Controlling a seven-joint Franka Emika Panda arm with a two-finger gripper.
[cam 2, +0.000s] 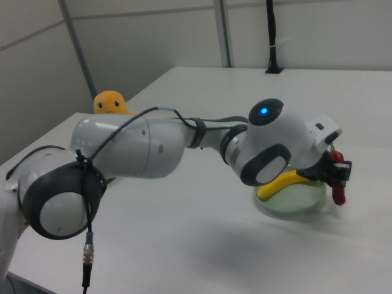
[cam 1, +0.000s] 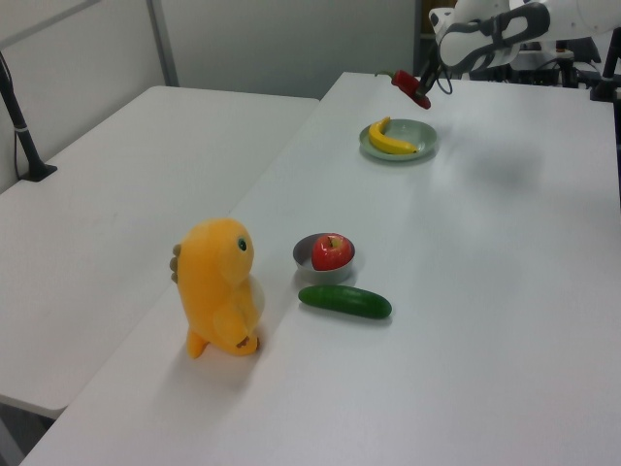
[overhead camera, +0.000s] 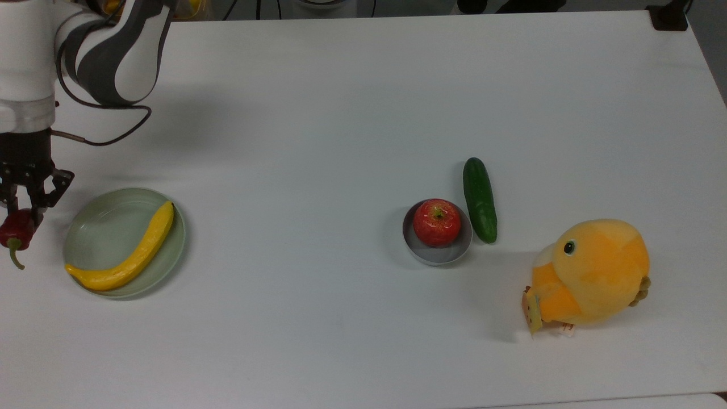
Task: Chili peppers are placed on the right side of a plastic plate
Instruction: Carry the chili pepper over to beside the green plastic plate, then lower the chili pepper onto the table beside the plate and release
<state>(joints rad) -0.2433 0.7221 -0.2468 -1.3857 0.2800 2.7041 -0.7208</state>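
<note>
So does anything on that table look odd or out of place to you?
Nothing is spilled or broken. One oddity: the orange plush toy stands among the food. Also, the apple nearly fills its small grey bowl, and a banana lies across the plate.

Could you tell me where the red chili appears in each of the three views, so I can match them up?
Top view: chili at the far left edge, held by the gripper.
Left view: chili near the top, right of centre.
Right view: chili at the right.
Shared landmark: the plastic plate beside it.
</note>
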